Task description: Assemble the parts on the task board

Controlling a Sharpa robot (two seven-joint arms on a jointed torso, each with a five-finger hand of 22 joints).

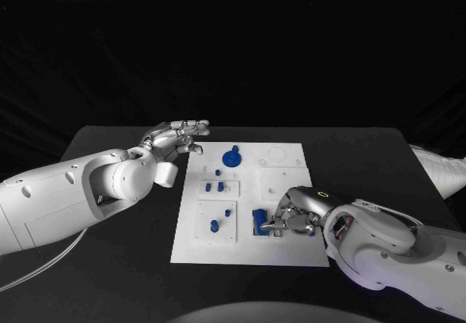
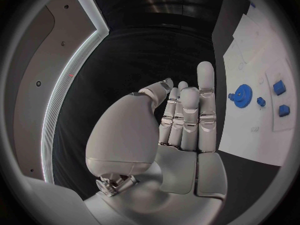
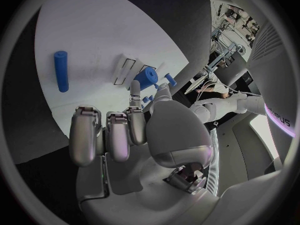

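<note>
the right robot hand point(image 1: 291, 219) is held over the near right part of the white board point(image 1: 291, 252), fingers curled beside a blue block point(image 1: 259, 221); i cannot tell if it pinches it. it should push the block straight down, slowly. the left robot hand point(image 1: 180, 139) waits off the board's far left corner, fingers together, holding nothing.

Black table point(image 1: 116, 269) w/ task board point(image 1: 287, 252) (white plate).
</note>
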